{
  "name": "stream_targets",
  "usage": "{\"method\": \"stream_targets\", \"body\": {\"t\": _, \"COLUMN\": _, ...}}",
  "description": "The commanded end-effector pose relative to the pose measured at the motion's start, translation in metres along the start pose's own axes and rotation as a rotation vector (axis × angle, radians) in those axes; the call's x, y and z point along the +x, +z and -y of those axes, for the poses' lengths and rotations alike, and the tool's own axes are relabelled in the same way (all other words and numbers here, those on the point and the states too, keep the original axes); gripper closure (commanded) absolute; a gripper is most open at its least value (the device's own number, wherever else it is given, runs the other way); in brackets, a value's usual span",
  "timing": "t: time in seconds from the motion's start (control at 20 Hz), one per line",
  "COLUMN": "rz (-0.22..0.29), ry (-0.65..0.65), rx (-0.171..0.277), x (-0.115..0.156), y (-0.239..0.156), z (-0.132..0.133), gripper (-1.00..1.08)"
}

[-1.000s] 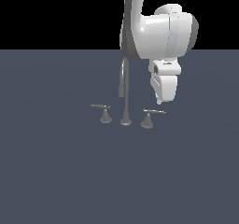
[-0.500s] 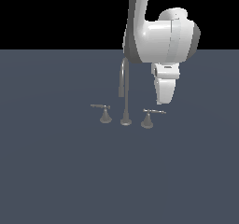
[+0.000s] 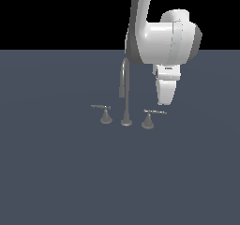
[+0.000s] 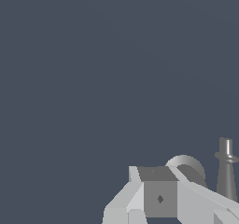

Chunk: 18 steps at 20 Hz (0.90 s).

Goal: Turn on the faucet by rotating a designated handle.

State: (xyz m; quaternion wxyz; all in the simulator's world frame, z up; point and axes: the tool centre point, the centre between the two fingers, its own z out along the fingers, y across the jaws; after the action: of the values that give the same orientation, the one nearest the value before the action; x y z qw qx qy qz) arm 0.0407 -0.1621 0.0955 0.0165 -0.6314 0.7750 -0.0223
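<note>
Handle [image 3: 148,119] sits on the grey floor [image 3: 56,172] at the exterior view's right of the faucet [image 3: 125,93] (lever pointing right). Gripper [image 3: 166,97] hangs above and behind it, not touching; jaw state cannot be told. Arm [image 3: 159,41] rises beyond.

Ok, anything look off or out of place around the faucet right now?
Nothing stands out. The faucet stands upright, both handles sit level beside it, and the tool hangs above the right-pointing one, not touching.
</note>
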Motion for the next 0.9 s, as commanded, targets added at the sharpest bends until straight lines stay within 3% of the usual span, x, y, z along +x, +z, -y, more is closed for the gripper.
{"method": "stream_targets", "body": {"t": 0.0, "rz": 0.002, "ry": -0.002, "rx": -0.056, "x": 0.002, "y": 0.029, "z": -0.026, "gripper": 1.08}}
{"method": "stream_targets", "body": {"t": 0.4, "rz": 0.002, "ry": -0.001, "rx": -0.056, "x": 0.014, "y": 0.028, "z": -0.05, "gripper": 1.08}}
{"method": "stream_targets", "body": {"t": 0.5, "rz": 0.003, "ry": 0.0, "rx": -0.044, "x": 0.014, "y": 0.026, "z": -0.043, "gripper": 1.08}}
{"method": "stream_targets", "body": {"t": 0.85, "rz": 0.003, "ry": 0.0, "rx": -0.049, "x": 0.008, "y": 0.026, "z": -0.066, "gripper": 1.08}}
